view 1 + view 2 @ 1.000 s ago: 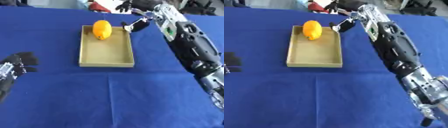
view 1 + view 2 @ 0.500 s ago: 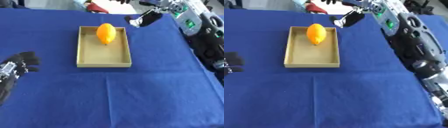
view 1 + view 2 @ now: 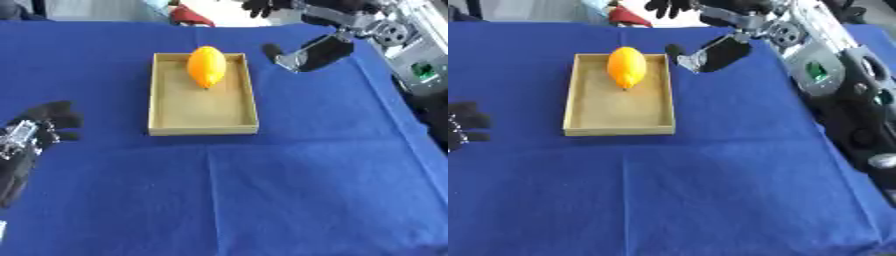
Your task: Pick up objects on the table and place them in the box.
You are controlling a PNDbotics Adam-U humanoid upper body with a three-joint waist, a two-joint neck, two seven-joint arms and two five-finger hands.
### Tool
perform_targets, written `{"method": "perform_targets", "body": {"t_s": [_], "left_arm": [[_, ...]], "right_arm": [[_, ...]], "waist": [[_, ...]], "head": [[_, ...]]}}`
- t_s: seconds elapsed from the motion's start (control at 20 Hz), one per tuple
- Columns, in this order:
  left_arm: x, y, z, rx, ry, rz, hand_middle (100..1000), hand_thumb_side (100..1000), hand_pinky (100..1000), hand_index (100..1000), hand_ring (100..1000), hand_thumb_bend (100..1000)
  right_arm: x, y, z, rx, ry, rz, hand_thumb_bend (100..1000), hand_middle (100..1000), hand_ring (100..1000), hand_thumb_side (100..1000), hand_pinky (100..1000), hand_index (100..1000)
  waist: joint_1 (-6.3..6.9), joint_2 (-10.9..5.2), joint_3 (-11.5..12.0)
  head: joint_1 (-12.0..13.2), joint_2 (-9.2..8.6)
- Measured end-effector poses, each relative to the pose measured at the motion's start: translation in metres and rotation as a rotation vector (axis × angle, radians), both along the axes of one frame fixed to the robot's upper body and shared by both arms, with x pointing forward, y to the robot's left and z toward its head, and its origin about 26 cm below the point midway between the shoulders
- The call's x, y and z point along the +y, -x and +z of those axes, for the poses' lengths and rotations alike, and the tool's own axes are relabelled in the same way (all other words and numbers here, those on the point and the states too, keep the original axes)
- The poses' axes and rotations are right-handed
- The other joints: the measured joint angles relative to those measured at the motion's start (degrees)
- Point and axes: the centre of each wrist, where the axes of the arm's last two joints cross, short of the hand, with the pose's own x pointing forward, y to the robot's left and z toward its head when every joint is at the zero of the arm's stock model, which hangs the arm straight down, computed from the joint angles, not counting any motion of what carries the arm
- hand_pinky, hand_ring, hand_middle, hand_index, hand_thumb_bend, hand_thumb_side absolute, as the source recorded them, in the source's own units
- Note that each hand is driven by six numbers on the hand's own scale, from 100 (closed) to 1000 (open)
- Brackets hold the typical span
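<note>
A yellow-orange, lemon-shaped fruit point(image 3: 206, 66) lies in the far end of a shallow tan box point(image 3: 203, 122) on the blue tablecloth. My right hand point(image 3: 313, 50) hovers just right of the box's far corner, open and holding nothing. Its thumb points toward the box, and its dark fingers point(image 3: 667, 6) reach past the table's far edge. The right arm point(image 3: 833, 75) comes in along the right side. At the lower left my left hand point(image 3: 39, 127) rests open, away from the box.
The blue cloth point(image 3: 262, 190) covers the whole table in front of the box. A red thing point(image 3: 191, 16) and pale shapes lie beyond the far edge. My right arm fills the upper right corner.
My right hand has drawn away from the fruit to the right, and the arm has risen. The fruit stays in the box. The left hand has not moved.
</note>
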Motion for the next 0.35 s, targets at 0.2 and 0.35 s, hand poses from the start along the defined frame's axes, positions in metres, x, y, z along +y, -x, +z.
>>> {"method": "perform_targets", "body": {"t_s": [0.2, 0.35], "left_arm": [[0.001, 0.0, -0.001, 0.004, -0.003, 0.006, 687, 921, 744, 848, 773, 100], [0.0, 0.0, -0.002, 0.006, -0.005, 0.006, 687, 924, 744, 848, 773, 100]], "right_arm": [[-0.001, 0.008, -0.007, 0.001, -0.035, 0.006, 100, 763, 746, 465, 738, 962], [-0.002, 0.012, -0.016, 0.011, -0.056, 0.007, 100, 767, 742, 473, 732, 965]], "waist": [[0.04, 0.34, -1.13], [-0.06, 0.35, -1.25]], "head": [[0.86, 0.08], [1.46, 0.32]]}}
